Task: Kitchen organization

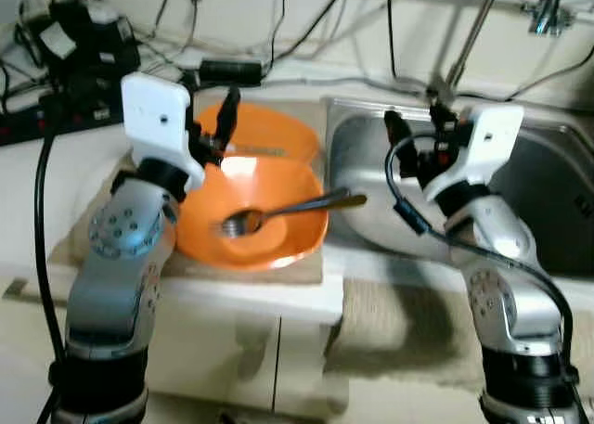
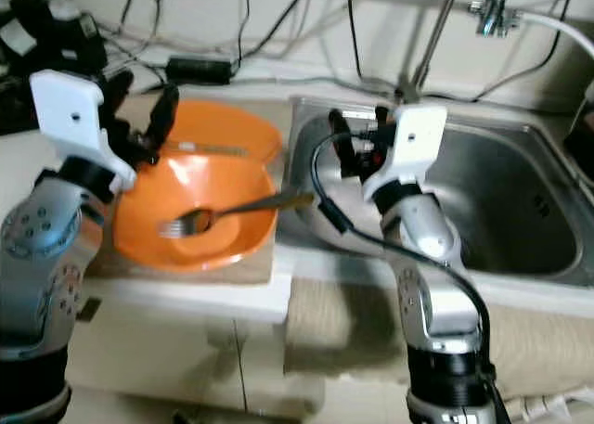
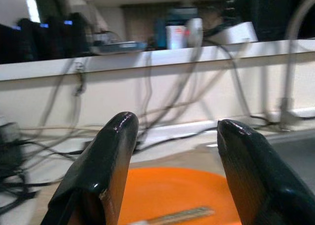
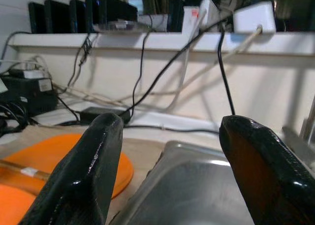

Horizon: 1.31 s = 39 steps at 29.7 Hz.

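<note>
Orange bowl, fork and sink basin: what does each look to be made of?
Orange bowl: probably plastic, with a smooth, uniformly coloured surface and a soft glare patch. Fork: metal, silvery with bright reflections along its handle. Sink basin: likely stainless steel, grey with a brushed, dully reflective sheen.

Kitchen, makeshift-looking. Stainless steel sink basin (image 2: 520,211) sunk into a pale countertop (image 1: 37,187). Just left of the sink, orange plastic dishes (image 1: 255,197) set one behind the other, with a metal fork (image 1: 278,215). Behind the sink, black cables (image 1: 306,25) trail along a cream wall (image 1: 418,16); a metal tap (image 2: 492,11) stands above.
</note>
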Motion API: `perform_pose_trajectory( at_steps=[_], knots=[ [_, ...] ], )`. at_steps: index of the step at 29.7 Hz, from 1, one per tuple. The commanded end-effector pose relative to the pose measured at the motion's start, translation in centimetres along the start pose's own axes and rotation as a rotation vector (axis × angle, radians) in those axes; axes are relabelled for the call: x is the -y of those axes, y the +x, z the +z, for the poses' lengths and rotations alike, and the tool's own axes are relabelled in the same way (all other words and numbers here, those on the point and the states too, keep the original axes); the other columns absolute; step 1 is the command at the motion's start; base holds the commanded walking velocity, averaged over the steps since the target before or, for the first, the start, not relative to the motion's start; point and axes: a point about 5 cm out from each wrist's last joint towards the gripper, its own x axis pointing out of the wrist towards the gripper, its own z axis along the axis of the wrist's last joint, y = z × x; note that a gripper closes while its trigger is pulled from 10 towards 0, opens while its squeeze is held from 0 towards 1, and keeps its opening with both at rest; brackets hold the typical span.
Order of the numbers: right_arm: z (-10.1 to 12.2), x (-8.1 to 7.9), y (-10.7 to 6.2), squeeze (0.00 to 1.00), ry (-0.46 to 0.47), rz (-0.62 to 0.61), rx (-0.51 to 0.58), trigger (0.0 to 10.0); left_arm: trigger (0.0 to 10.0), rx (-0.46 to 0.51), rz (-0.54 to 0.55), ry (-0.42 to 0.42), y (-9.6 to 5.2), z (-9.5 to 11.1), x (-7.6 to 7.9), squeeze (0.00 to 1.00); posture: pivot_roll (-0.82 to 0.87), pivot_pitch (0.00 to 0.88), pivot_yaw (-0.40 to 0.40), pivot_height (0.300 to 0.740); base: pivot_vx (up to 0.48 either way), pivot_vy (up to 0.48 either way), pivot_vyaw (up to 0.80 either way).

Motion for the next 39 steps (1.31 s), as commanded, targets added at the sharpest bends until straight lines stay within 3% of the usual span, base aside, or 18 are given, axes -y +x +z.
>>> perform_pose_trajectory(
  at_steps=[1, 6, 7, 15, 16, 18, 19, 20, 21, 22, 23, 27, 33, 35, 36, 37, 39],
  knots=[
    [0.3, 0.9, 0.0, 0.00, 0.018, 0.020, -0.009, 10.0, 10.0, -0.004, -0.080, -0.014, -0.2, 0.1, 0.3, 0.00, 0.01, 0.000, -0.044, 0.740, 0.000, 0.000, 0.00],
    [0.3, 1.1, -0.2, 0.00, 0.045, 0.142, -0.035, 10.0, 10.0, 0.000, -0.227, 0.018, -0.5, 0.4, 0.8, 0.00, 0.01, 0.000, -0.051, 0.740, 0.000, 0.000, 0.00],
    [0.4, 1.3, -0.3, 0.00, 0.063, 0.194, -0.042, 10.0, 10.0, -0.011, -0.321, 0.011, -0.5, 0.4, 1.4, 0.43, 0.01, 0.000, -0.055, 0.740, 0.000, 0.000, 0.00],
    [0.4, 1.3, -0.3, 0.00, 0.063, 0.194, -0.042, 10.0, 10.0, -0.011, -0.321, 0.011, -0.5, 0.4, 1.4, 0.43, 0.01, 0.000, -0.055, 0.740, 0.000, 0.000, 0.00],
    [0.4, 1.6, -0.5, 0.00, 0.063, 0.239, -0.048, 10.0, 10.0, -0.035, -0.424, -0.012, -0.7, 0.4, 1.9, 1.00, 0.01, 0.000, -0.057, 0.740, 0.000, 0.000, 0.00],
    [-0.6, 2.4, -1.6, 0.00, -0.104, 0.430, -0.188, 10.0, 10.0, -0.161, -0.636, 0.023, -0.1, -1.1, 3.1, 1.00, -0.01, 0.000, -0.052, 0.740, 0.000, 0.000, 0.00],
    [-0.6, 2.4, -1.6, 0.00, -0.104, 0.430, -0.188, 10.0, 10.0, -0.161, -0.636, 0.023, -0.1, -1.1, 3.1, 1.00, -0.01, 0.000, -0.052, 0.740, 0.000, 0.000, 0.00],
    [-0.9, 3.0, -1.8, 0.00, -0.178, 0.463, -0.249, 10.0, 10.0, -0.236, -0.669, 0.073, 0.5, -2.3, 3.1, 1.00, -0.02, 0.000, -0.053, 0.740, 0.000, 0.000, 0.00],
    [-0.7, 3.2, -1.6, 0.00, -0.175, 0.440, -0.239, 10.0, 10.0, -0.241, -0.652, 0.081, 0.7, -2.5, 3.0, 0.91, -0.02, 0.000, -0.051, 0.740, 0.000, 0.000, 0.00],
    [-0.7, 3.2, -1.6, 0.00, -0.175, 0.440, -0.239, 10.0, 10.0, -0.241, -0.652, 0.081, 0.7, -2.5, 3.0, 0.91, -0.02, 0.000, -0.051, 0.740, 0.000, 0.000, 0.00],
    [-0.5, 3.3, -1.3, 0.00, -0.162, 0.381, -0.209, 10.0, 10.0, -0.217, -0.601, 0.064, 1.1, -2.4, 2.9, 0.00, -0.02, 0.000, -0.049, 0.740, 0.000, 0.000, 0.00],
    [0.0, 2.7, -1.2, 0.00, -0.049, 0.284, -0.126, 10.0, 10.0, -0.121, -0.495, -0.021, 1.7, -1.4, 2.6, 0.00, -0.03, 0.000, -0.051, 0.740, 0.000, 0.000, 0.00],
    [-0.4, 3.0, -1.4, 0.00, -0.033, 0.247, -0.118, 10.0, 10.0, -0.107, -0.435, -0.047, 2.0, -1.2, 1.8, 0.00, -0.03, 0.000, -0.047, 0.740, 0.000, 0.000, 0.00],
    [-0.2, 3.7, -1.1, 0.00, -0.033, 0.161, -0.091, 10.0, 10.0, -0.112, -0.363, -0.036, 2.3, -1.3, 1.1, 0.00, -0.03, 0.000, -0.047, 0.740, 0.000, 0.000, 0.00],
    [0.1, 4.4, -0.7, 0.00, -0.016, 0.059, -0.054, 10.0, 10.0, -0.120, -0.257, -0.009, 2.6, -1.3, 0.2, 0.00, -0.03, 0.000, -0.046, 0.740, 0.000, 0.000, 0.00],
    [0.1, 4.4, -0.7, 0.00, -0.016, 0.059, -0.054, 10.0, 10.0, -0.120, -0.257, -0.009, 2.6, -1.3, 0.2, 0.00, -0.03, 0.000, -0.046, 0.740, 0.000, 0.000, 0.00],
    [0.7, 5.0, -0.4, 0.00, 0.036, -0.071, 0.012, 10.0, 10.0, -0.080, -0.093, 0.049, 2.9, -0.6, -1.0, 0.00, -0.03, 0.000, -0.047, 0.740, 0.000, 0.000, 0.00]
  ],
)
